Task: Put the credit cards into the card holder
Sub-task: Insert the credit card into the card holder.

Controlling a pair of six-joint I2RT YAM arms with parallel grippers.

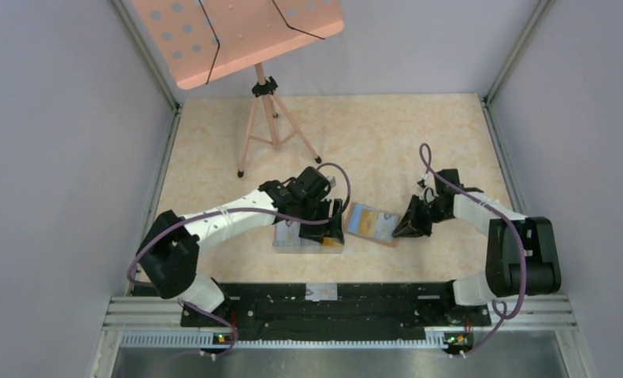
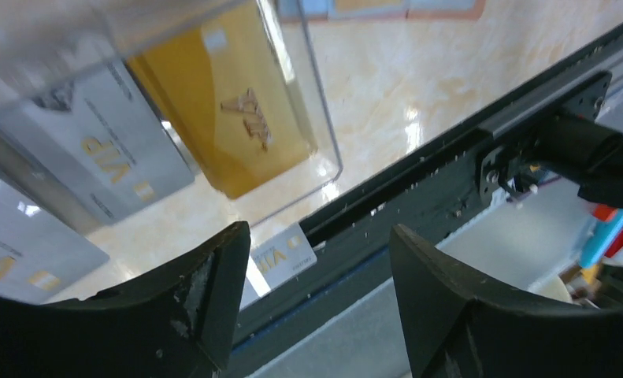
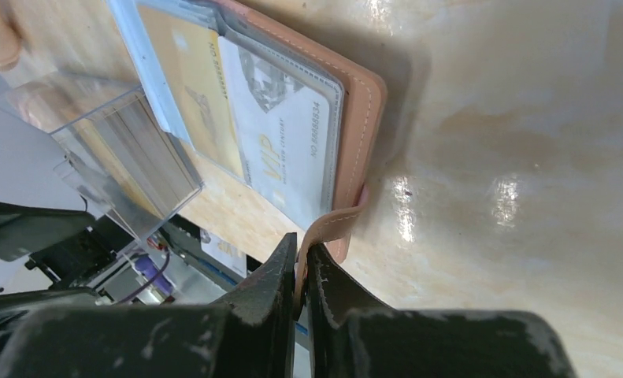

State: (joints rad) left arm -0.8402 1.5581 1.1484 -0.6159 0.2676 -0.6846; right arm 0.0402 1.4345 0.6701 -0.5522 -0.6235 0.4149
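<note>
Near edge: a black rail (image 1: 324,303), with one stray grey card (image 2: 283,256) lying on it. Just beyond, the left gripper (image 2: 317,252) hangs with fingers spread, holding nothing, over a clear box (image 2: 300,87). Its arm hides part of the box from above. The box holds the credit cards (image 2: 229,110), yellow and grey. To the right, the card holder (image 3: 363,118) lies open with a yellow and a grey card in its sleeves. The right gripper (image 3: 302,276) pinches the card holder by its strap (image 3: 328,228). At the far end stands a pink music stand (image 1: 237,31).
</note>
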